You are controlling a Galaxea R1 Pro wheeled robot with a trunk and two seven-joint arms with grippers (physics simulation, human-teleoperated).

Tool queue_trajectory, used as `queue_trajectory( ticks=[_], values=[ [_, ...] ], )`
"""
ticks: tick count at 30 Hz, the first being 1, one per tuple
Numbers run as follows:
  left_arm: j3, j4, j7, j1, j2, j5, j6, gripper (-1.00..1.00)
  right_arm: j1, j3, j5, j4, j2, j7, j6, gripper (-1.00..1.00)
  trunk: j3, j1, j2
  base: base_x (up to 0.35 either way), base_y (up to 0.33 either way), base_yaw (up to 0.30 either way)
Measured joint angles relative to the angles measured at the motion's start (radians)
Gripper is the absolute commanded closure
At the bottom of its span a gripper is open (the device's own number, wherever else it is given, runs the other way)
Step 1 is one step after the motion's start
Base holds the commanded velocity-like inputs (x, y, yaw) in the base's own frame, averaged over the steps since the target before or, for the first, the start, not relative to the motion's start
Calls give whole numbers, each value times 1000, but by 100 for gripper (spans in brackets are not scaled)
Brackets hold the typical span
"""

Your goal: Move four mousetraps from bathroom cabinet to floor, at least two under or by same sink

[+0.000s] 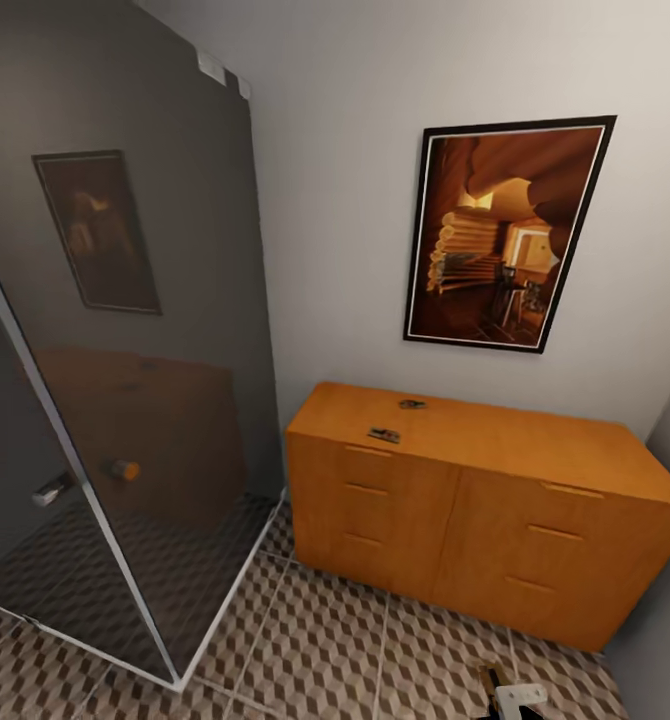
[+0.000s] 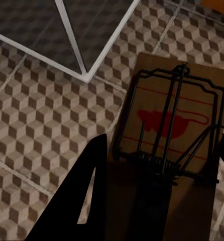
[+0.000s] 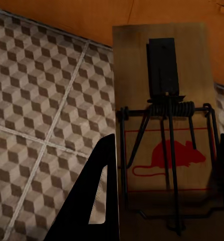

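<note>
Two mousetraps [image 1: 383,434] [image 1: 411,404] lie on the flat top of the orange-brown cabinet [image 1: 475,500], near its left end. In the left wrist view my left gripper [image 2: 162,186] is shut on a third mousetrap [image 2: 177,120], a tan board with a black spring bar and a red print. It hangs over the cube-patterned bathroom floor [image 2: 46,125]. My right gripper [image 3: 164,173] is shut on another mousetrap [image 3: 164,85] with a red mouse print, above the same tiles [image 3: 41,100] and close to the cabinet's base. The sink is out of view.
A dark glass shower screen [image 1: 125,350] with a white frame stands left of the cabinet, and its corner [image 2: 84,75] reaches onto the tiles. A framed picture [image 1: 505,235] hangs on the wall above the cabinet. A wall edge closes the right side.
</note>
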Motion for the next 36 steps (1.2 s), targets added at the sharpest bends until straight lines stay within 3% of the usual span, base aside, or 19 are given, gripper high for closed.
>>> queue_trajectory(
  ticks=[12,36],
  values=[
    [-1,0,41,0,-2,4,0,100,0,0,0,0,0,0,0,100,0,0,0,0,0,300],
    [-1,0,43,4,-7,3,-4,100,0,0,0,0,0,0,0,100,0,0,0,0,0,300]
  ],
)
